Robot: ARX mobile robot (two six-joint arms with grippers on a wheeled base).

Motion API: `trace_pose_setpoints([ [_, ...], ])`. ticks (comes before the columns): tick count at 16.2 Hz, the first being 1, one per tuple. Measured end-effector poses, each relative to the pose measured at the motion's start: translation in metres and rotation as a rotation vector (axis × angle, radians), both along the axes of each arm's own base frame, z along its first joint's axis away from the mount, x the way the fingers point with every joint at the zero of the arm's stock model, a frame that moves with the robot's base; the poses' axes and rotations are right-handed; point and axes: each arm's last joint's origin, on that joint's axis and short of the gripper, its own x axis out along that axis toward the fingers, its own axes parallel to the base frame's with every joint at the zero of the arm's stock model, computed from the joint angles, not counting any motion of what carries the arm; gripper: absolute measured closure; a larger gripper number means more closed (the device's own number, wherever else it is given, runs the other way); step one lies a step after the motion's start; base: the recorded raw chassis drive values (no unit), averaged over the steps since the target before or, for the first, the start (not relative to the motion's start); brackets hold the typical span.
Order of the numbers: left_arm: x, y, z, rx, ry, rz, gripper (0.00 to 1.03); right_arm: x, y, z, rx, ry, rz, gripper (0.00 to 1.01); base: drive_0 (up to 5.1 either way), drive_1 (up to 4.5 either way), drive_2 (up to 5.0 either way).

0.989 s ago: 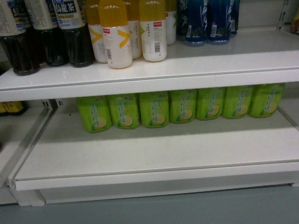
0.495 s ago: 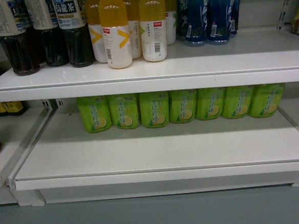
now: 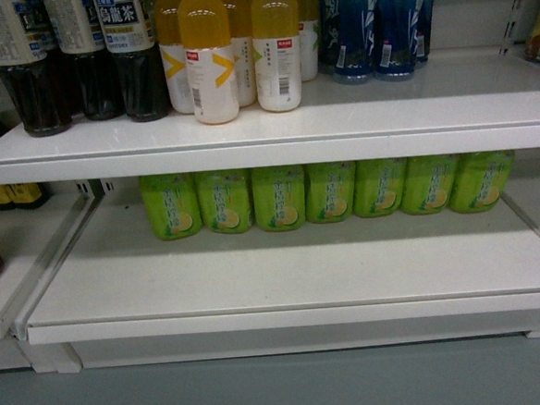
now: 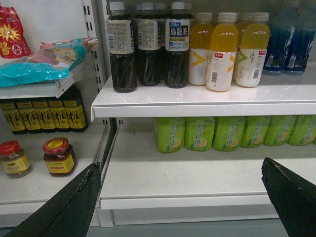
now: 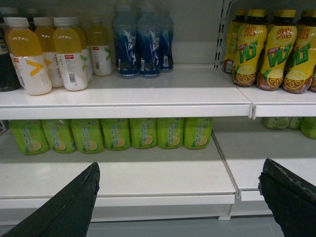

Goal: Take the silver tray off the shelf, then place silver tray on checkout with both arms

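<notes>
the robot is facing a white store shelf (image 3: 284,276), and no silver tray is showing in any of the three views; its location cannot be told from here. the lower board is lying bare across its front half, with a row of green bottles (image 3: 325,192) standing along the back, leaving flat room in front where a wide item could sit. the upper board is carrying dark tea bottles (image 4: 143,47), orange drink bottles (image 3: 236,47) and blue bottles (image 5: 143,42), all standing upright with the blue ones further back. the left gripper (image 4: 182,207) is hanging with its jaws spread wide apart and holding nothing; only the two black finger tips are entering the wrist view, framing the lower board. the right gripper (image 5: 180,202) is likewise open and empty, its fingers framing the same board further right. neither arm is appearing in the head view, so both are judged to be held back from the shelf. the checkout is not in view. the task is judged to be at its start, with the tray yet to be found.
</notes>
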Motion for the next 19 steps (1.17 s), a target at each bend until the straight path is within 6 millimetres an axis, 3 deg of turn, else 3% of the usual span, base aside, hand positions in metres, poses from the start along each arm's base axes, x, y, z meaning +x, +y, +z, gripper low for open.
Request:
trace_pose_setpoints([
  [19, 0.0, 0.0, 0.0003, 0.0, -0.003, 0.0, 0.05, 0.0, 0.0, 0.0003, 0.0, -0.003, 0.0, 0.03, 0.0, 0.0, 0.0],
])
